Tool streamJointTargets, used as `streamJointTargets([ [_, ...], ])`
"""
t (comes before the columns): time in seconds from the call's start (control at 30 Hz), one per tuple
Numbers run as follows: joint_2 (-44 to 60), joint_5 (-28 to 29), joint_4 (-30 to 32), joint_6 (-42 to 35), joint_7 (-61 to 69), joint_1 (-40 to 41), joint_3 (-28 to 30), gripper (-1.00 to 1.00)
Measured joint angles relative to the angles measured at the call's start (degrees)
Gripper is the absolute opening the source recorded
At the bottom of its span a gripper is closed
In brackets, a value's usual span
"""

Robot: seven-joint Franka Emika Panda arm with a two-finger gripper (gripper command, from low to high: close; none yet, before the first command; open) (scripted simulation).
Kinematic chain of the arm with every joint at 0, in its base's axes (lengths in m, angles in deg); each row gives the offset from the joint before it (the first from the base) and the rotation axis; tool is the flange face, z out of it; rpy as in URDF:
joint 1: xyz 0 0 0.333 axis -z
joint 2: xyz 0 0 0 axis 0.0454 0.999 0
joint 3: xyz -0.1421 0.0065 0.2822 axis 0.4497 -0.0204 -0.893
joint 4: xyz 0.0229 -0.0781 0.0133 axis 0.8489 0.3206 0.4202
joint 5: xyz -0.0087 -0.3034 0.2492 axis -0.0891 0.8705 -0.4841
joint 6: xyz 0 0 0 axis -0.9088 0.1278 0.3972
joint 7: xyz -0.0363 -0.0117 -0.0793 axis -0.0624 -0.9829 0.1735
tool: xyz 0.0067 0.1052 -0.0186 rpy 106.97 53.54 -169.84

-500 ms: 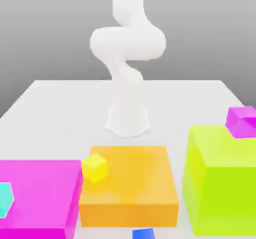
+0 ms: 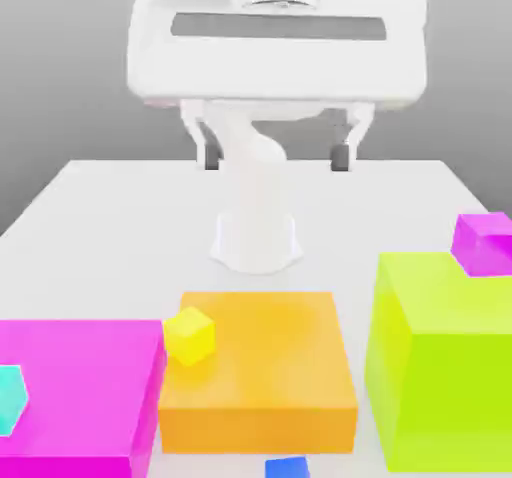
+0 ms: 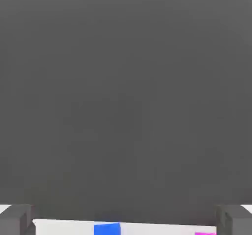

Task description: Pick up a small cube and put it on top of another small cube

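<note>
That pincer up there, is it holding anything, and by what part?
Nothing is held. The pincer hangs open and empty, high above the table; the small blue cube sits untouched on it.

Exterior facing arm; hand camera level

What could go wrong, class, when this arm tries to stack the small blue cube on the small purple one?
1. The blue cube sits close beside the orange block, which might obstruct one finger of the open gripper.
2. The purple cube sits on the lime block; the carried cube could clip it.
</note>
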Motion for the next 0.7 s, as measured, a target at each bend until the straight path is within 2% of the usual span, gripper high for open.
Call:
streamJointTargets([
  [0.43, 27.0, 0.2, 0.2, 8.5, 1.4, -0.6, -0.9, 0.00],
  [0.6, 37.3, 0.8, -1.5, 15.5, 1.1, -1.1, -0.4, 0.00],
  [0.63, 38.5, 0.9, -1.8, 16.4, 1.0, -1.2, -0.3, -1.00],
  [0.7, 38.5, 0.9, -1.8, 16.4, 1.0, -1.2, -0.3, -1.00],
])
